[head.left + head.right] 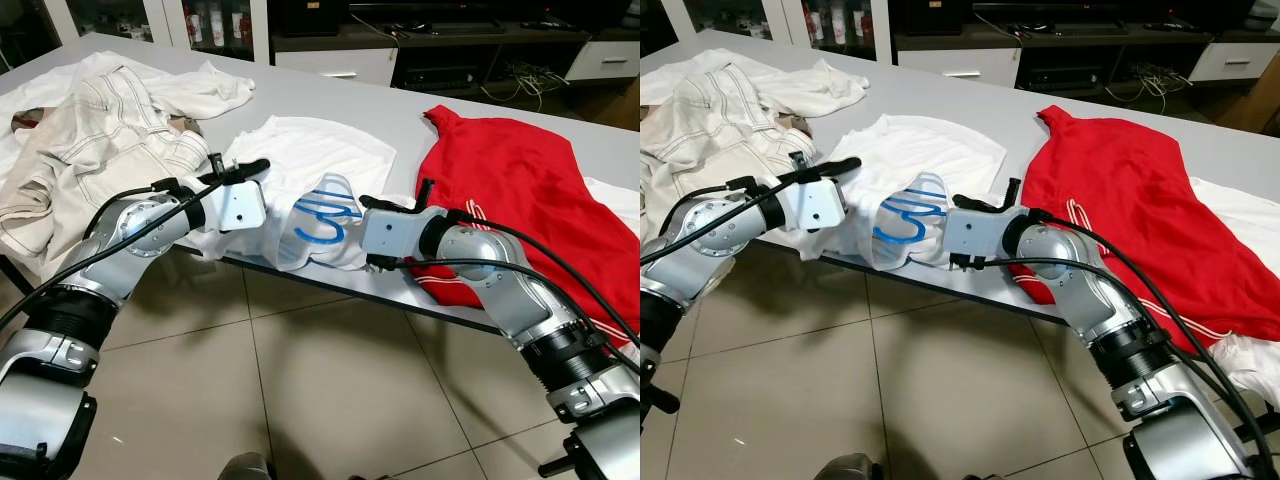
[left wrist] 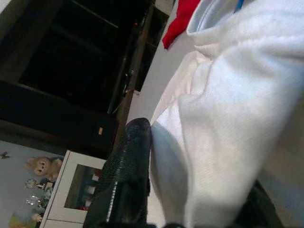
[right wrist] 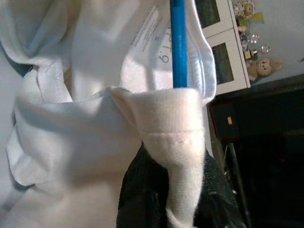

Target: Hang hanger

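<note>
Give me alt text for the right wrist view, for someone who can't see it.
Close up, the right gripper pinches a fold of a white T-shirt, with a blue hanger bar showing inside the shirt's neck. A white cabinet stands in the background.

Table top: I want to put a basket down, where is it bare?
The table is bare along its far side, from behind the white shirt to behind the red top. The near edge is crowded: beige jacket, both claws at the shirt and its blue hanger.
</note>
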Tool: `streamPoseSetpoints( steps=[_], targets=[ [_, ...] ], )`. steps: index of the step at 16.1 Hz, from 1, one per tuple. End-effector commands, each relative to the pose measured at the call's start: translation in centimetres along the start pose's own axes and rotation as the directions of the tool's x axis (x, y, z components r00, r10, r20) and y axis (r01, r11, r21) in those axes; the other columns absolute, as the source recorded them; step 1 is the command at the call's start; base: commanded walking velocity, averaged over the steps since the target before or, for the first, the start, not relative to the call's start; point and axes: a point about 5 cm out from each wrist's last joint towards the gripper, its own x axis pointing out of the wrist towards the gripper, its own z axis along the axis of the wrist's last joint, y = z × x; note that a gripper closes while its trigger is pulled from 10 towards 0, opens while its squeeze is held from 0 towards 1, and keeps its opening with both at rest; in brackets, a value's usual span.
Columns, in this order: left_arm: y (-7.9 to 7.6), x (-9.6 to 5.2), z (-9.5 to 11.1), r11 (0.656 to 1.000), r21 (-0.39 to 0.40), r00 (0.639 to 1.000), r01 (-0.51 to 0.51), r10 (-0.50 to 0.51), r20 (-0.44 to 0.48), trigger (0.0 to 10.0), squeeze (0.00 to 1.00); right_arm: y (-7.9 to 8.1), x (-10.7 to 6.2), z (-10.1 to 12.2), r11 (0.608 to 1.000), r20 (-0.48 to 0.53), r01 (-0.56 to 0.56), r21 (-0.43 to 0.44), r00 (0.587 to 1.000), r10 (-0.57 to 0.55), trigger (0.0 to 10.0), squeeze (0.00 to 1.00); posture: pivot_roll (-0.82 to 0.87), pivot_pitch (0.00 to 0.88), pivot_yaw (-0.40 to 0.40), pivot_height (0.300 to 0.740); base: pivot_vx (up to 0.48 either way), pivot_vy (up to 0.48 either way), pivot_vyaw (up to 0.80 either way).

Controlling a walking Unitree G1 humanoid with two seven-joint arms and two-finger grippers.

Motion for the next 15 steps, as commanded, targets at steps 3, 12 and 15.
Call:
streamPoseSetpoints(
  steps=[3,12,15],
  targets=[
    [1.3,-0.2,0.8,0.996,0.021,0.994,-0.087,0.086,0.073,10.0,0.00,0.1,-0.2,-1.2,0.996,-0.044,0.026,0.083,0.999,-0.023,0.0,0.00,0.14,0.015,-0.041,0.740,0.000,0.000,0.00],
    [2.6,-3.7,-0.9,0.941,-0.083,0.941,-0.329,0.333,0.049,10.0,0.00,-0.9,0.0,-2.3,0.948,-0.109,0.163,0.273,0.984,-0.138,0.0,0.00,0.15,0.014,-0.044,0.740,0.000,0.000,0.00],
    [3.0,-4.8,-0.3,0.786,-0.395,0.845,-0.476,0.534,0.044,10.0,0.00,-1.3,0.1,-2.1,0.884,-0.101,0.217,0.415,0.976,-0.193,0.0,0.00,0.16,0.013,-0.050,0.740,0.000,0.000,0.00]
  ],
)
